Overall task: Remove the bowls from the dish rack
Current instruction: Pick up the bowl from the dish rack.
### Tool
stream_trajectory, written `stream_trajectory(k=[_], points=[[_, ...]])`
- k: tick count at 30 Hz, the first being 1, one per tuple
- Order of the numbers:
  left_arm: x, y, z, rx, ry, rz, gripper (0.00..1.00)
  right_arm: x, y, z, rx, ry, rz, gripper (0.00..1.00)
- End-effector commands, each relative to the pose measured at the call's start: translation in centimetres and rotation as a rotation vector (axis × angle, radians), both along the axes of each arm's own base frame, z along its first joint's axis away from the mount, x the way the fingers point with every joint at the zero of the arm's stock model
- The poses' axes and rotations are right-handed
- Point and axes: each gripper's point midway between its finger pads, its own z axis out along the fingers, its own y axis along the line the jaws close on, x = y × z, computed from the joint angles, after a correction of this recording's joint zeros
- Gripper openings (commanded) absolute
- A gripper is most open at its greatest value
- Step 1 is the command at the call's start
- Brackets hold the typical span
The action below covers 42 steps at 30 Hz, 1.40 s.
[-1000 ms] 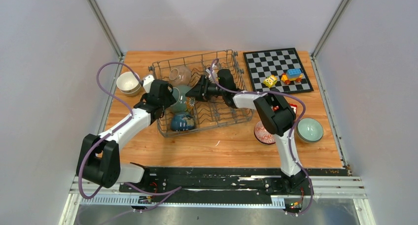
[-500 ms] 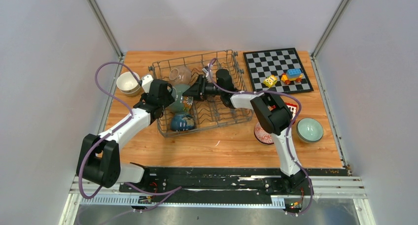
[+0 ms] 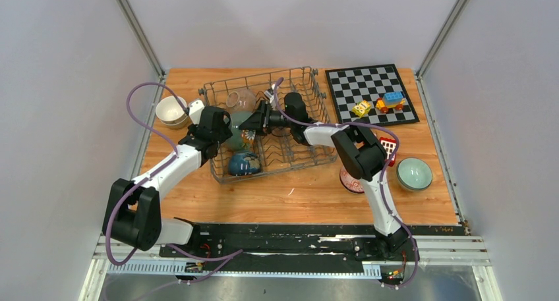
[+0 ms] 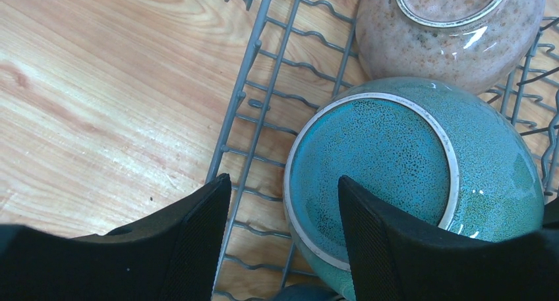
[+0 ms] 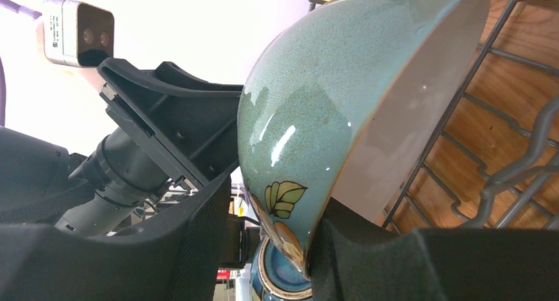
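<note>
Wooden desk (image 3: 296, 195) carries the dish rack (image 3: 321, 110), where the teal bowl (image 4: 395, 163) stands on edge at its left end, right fingers (image 5: 198, 248) straddling its rim but not yet clamped, left fingers (image 4: 191, 248) spread and empty: a shallow bite could let it slip or snag the tines (image 5: 521, 172).

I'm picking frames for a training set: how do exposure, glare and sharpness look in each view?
Top external: even light, soft shadows, sharp throughout. Left wrist: sharp, with small bright glints on the pink speckled bowl. Right wrist: background behind the teal bowl blown out white, glare streaks on its glaze, the bowl itself crisp.
</note>
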Motion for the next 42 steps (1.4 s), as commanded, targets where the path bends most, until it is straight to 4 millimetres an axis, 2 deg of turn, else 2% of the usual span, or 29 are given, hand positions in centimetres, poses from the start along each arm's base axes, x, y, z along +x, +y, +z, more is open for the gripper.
stream_trajectory(k=[1, 8, 20, 42], points=[[-0.2, -0.8, -0.7, -0.014, 0.037, -0.035, 0.64, -1.7, 1.6, 2.2, 0.072, -0.065, 0.083, 0.45], [-0.4, -0.6, -0.6, -0.005, 0.040, -0.032, 0.63, -1.7, 1.8, 2.2, 0.089, -0.057, 0.087, 0.36], [-0.6, -0.2, -0.2, 0.011, 0.035, -0.021, 0.63, -1.4, 2.3, 2.8, 0.136, -0.040, 0.099, 0.05], [-0.8, 0.8, 1.8, 0.038, 0.003, 0.008, 0.64, -0.4, 3.1, 6.5, 0.317, -0.005, 0.112, 0.03]])
